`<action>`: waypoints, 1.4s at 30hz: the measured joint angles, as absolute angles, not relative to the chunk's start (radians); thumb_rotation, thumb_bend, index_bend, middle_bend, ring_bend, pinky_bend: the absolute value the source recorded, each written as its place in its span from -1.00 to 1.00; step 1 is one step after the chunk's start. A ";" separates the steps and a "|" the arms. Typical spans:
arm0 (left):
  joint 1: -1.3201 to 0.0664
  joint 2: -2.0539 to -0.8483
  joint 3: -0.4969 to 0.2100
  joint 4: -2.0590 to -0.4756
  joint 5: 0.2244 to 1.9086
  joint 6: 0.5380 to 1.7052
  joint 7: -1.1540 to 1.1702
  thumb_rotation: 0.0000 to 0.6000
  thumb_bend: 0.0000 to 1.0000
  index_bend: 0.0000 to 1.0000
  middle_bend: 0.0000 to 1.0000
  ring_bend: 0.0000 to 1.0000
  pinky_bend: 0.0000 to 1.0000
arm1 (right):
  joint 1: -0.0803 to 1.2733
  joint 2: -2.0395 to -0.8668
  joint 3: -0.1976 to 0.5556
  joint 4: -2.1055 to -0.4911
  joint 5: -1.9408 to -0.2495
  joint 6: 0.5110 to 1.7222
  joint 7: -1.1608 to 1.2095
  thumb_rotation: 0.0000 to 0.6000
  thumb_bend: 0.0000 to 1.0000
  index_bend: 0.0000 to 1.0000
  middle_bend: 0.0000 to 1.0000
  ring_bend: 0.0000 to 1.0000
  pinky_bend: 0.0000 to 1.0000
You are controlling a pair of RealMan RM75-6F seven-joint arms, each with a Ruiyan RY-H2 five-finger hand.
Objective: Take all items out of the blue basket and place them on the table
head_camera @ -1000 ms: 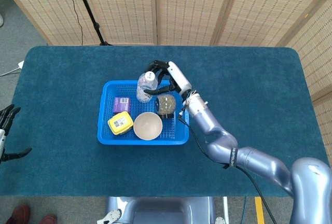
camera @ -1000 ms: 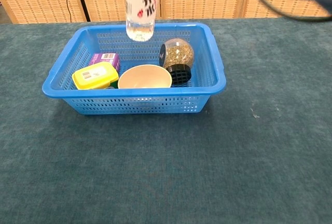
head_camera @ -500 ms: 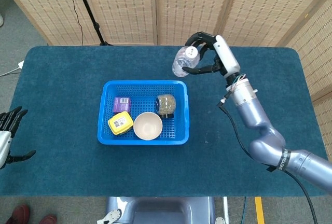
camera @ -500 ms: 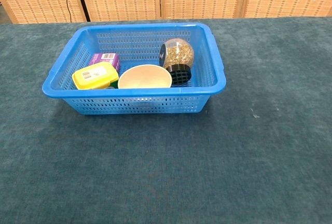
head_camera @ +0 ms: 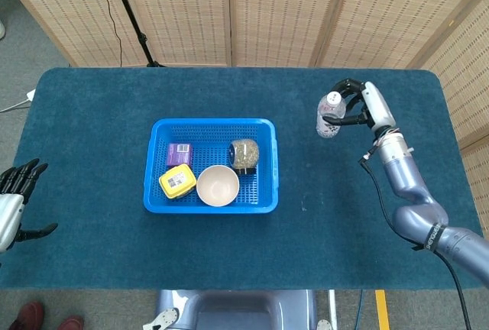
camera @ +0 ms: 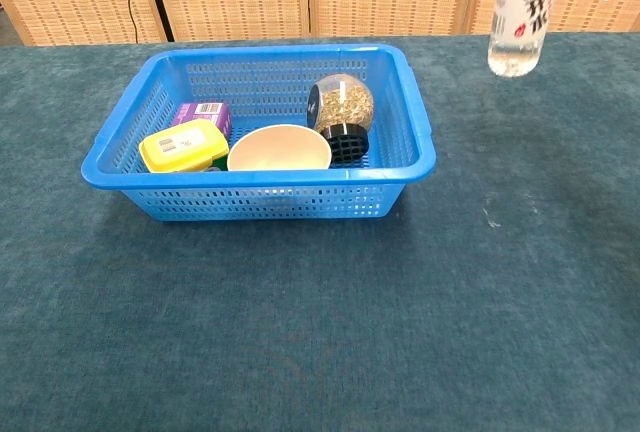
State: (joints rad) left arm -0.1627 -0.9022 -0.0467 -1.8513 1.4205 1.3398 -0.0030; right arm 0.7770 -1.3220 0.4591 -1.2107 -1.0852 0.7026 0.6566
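Observation:
My right hand grips a clear water bottle near its cap, upright, over the table to the right of the blue basket. The chest view shows the bottle hanging above the cloth, with the hand cut off at the top edge. Inside the basket lie a purple box, a yellow container, a cream bowl and a jar of seeds on its side. At the far left edge my left hand stays open, fingers spread, holding nothing.
Dark teal cloth covers the table. Wicker screens stand behind the far edge, and a black stand pole rises at the back left. Bare cloth lies right of the basket and in front of it.
My right hand has lifted the bottle out of the basket and carried it right, then lower, to a spot over the table's right side. The left hand barely shifted.

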 measured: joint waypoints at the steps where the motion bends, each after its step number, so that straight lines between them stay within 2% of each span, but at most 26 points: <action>1: -0.163 -0.903 -0.047 -1.852 1.418 1.338 -0.001 1.00 -0.89 -1.00 -1.00 -1.00 -1.00 | 0.777 -1.330 0.451 -1.201 -1.100 0.701 0.663 1.00 -0.77 -0.91 -0.94 -0.99 -0.91; 3: -0.164 -0.904 -0.047 -1.853 1.414 1.336 -0.001 1.00 -0.89 -1.00 -1.00 -1.00 -1.00 | 0.779 -1.340 0.430 -1.187 -1.143 0.691 0.678 1.00 -0.86 -1.00 -1.00 -1.00 -0.99; 6: -0.165 -0.902 -0.047 -1.856 1.411 1.331 -0.012 1.00 -0.89 -1.00 -1.00 -1.00 -1.00 | 0.784 -1.349 0.396 -1.156 -1.217 0.676 0.702 1.00 -1.00 -1.00 -1.00 -1.00 -1.00; 10: -0.168 -0.896 -0.047 -1.851 1.403 1.319 -0.027 1.00 -0.89 -1.00 -1.00 -1.00 -1.00 | 0.786 -1.355 0.362 -1.108 -1.312 0.702 0.717 1.00 -1.00 -1.00 -1.00 -1.00 -1.00; 17: -0.171 -0.890 -0.049 -1.846 1.397 1.311 -0.045 1.00 -0.89 -1.00 -1.00 -1.00 -1.00 | 0.773 -1.361 0.364 -1.082 -1.377 0.931 0.600 1.00 -1.00 -1.00 -1.00 -1.00 -1.00; 21: -0.175 -0.889 -0.049 -1.847 1.398 1.306 -0.044 1.00 -0.89 -1.00 -1.00 -1.00 -1.00 | 0.770 -1.325 0.368 -1.184 -1.396 0.998 0.528 1.00 -1.00 -1.00 -1.00 -1.00 -1.00; 25: -0.175 -0.888 -0.048 -1.847 1.399 1.306 -0.046 1.00 -0.89 -1.00 -1.00 -1.00 -1.00 | 0.776 -1.289 0.369 -1.325 -1.403 0.985 0.476 1.00 -1.00 -1.00 -1.00 -1.00 -1.00; 32: -0.173 -0.885 -0.052 -1.840 1.388 1.309 -0.055 1.00 -0.89 -1.00 -1.00 -1.00 -1.00 | 0.836 -1.269 0.354 -1.528 -1.380 0.895 0.219 1.00 -1.00 -1.00 -1.00 -1.00 -1.00; 37: -0.173 -0.883 -0.052 -1.837 1.385 1.306 -0.064 1.00 -0.89 -1.00 -1.00 -1.00 -1.00 | 0.893 -1.307 0.335 -1.586 -1.314 0.834 0.020 1.00 -1.00 -1.00 -1.00 -1.00 -1.00; 42: -0.178 -0.882 -0.050 -1.835 1.382 1.292 -0.069 1.00 -0.89 -1.00 -1.00 -1.00 -1.00 | 0.956 -1.411 0.321 -1.585 -1.178 0.807 -0.157 1.00 -1.00 -1.00 -1.00 -1.00 -1.00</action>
